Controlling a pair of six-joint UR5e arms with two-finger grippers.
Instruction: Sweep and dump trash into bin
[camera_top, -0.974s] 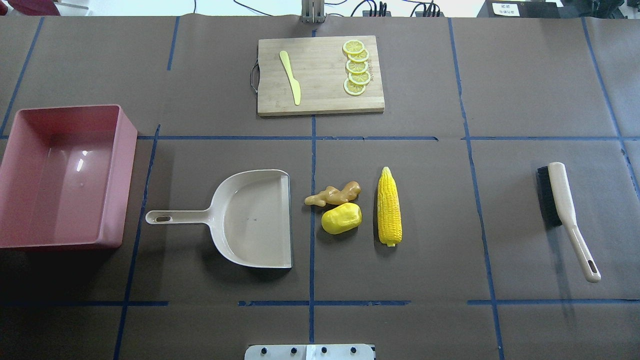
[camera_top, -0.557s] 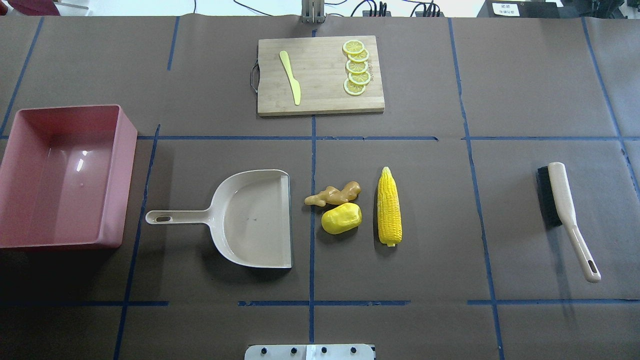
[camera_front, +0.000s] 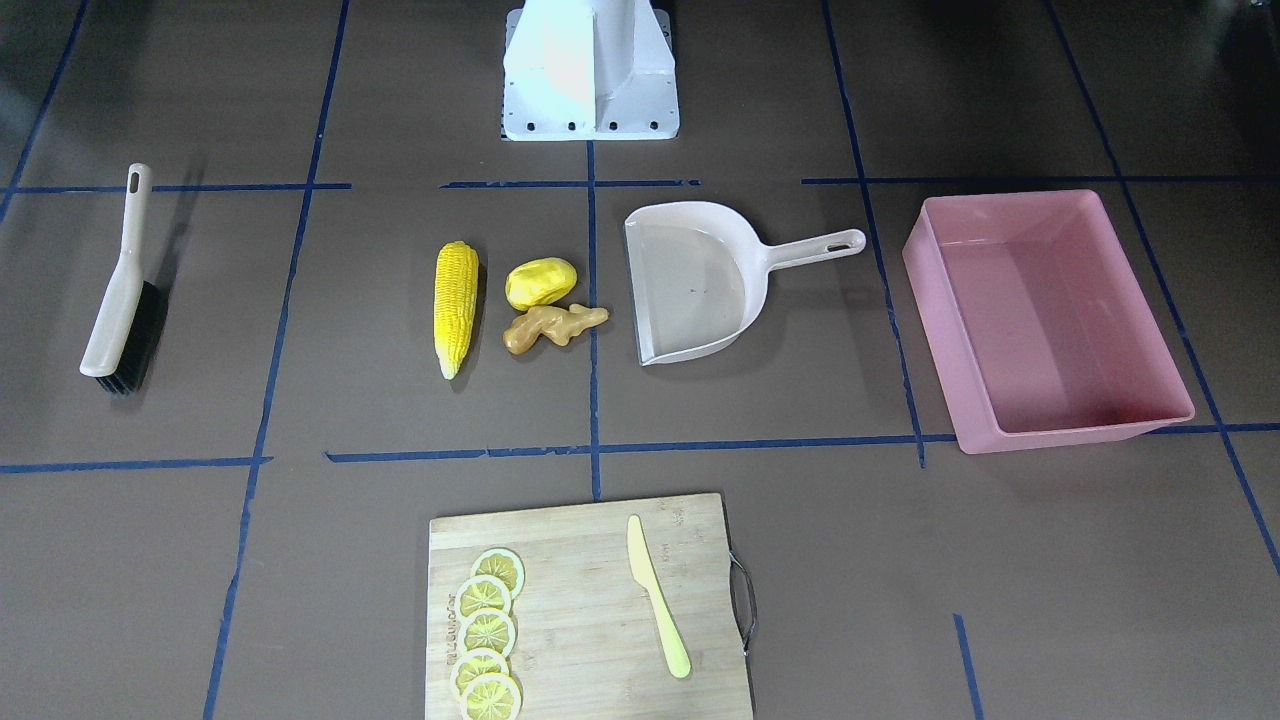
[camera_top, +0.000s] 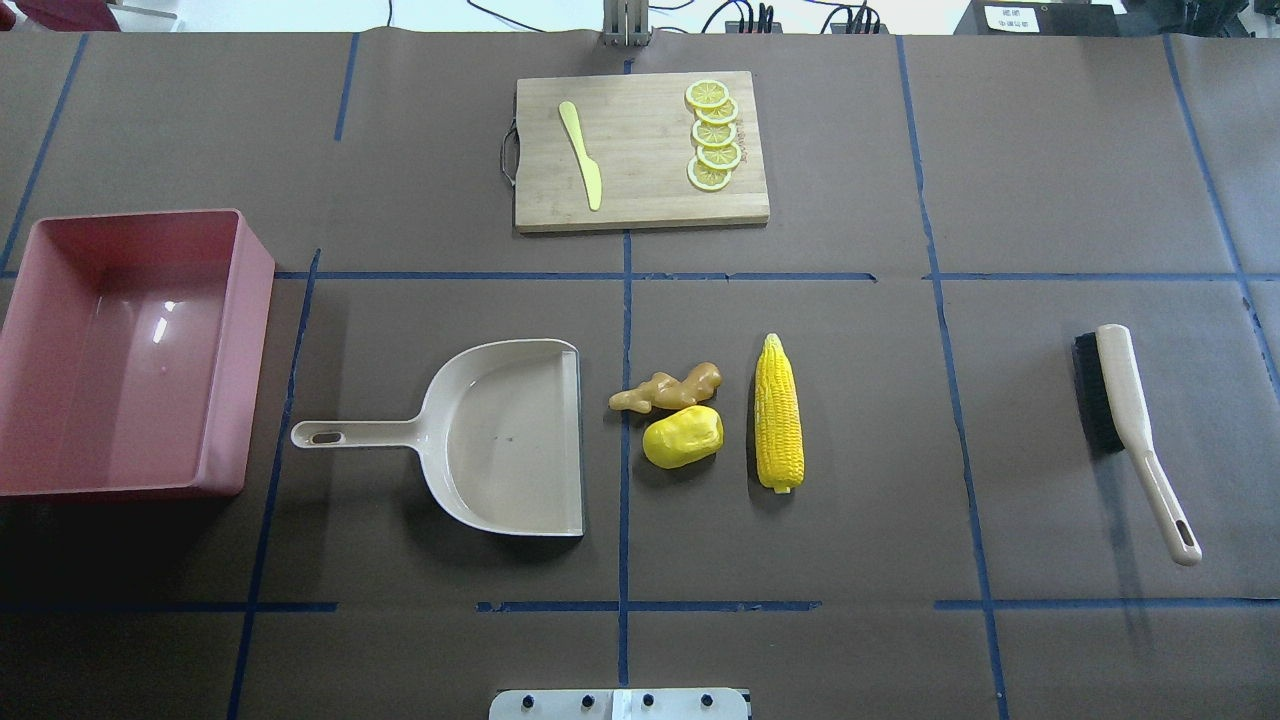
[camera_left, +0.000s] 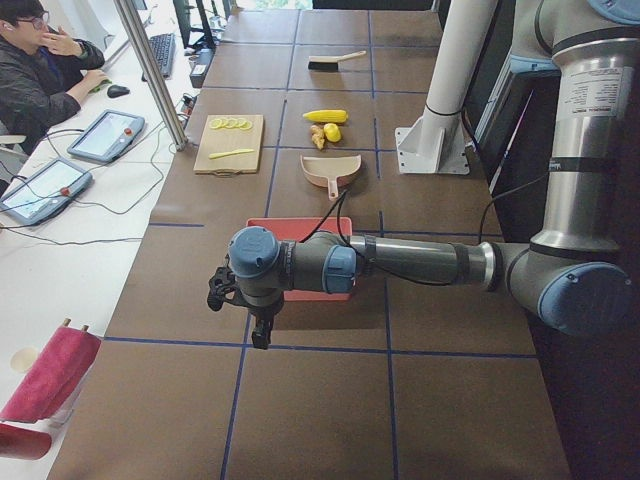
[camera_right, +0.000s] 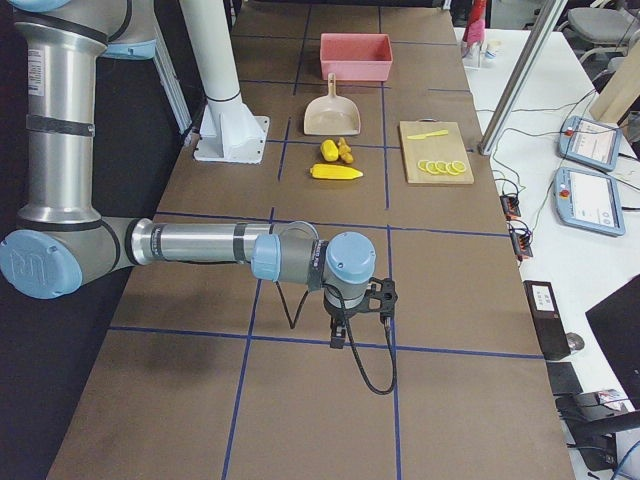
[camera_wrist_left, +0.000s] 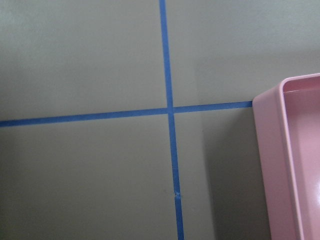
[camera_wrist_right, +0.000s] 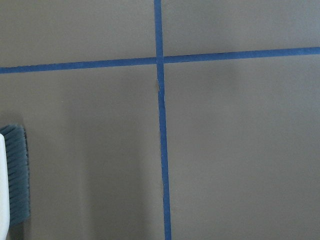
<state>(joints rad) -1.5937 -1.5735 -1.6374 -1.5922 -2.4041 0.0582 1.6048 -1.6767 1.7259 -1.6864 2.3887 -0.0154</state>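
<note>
The corn (camera_top: 778, 412), potato (camera_top: 683, 437) and ginger (camera_top: 667, 388) lie bunched mid-worktop (camera_top: 900, 500) at the dustpan's (camera_top: 500, 440) open mouth. The pink bin (camera_top: 240, 330) stands beyond its handle. The left pincer (camera_left: 260, 337) and right pincer (camera_right: 340, 341) hang over the worktop's far ends; both are spread wide open.

The long yellow corn cob (camera_top: 778, 415) is seen lying flat on the desk (camera_top: 880, 480), tip pointed away from the robot. To its left, the rounded yellow lump (camera_top: 683, 438) and knobbly tan ginger root (camera_top: 668, 388) are found side by side. The pink bin (camera_top: 245, 340) is set upright, well apart at far left.
</note>
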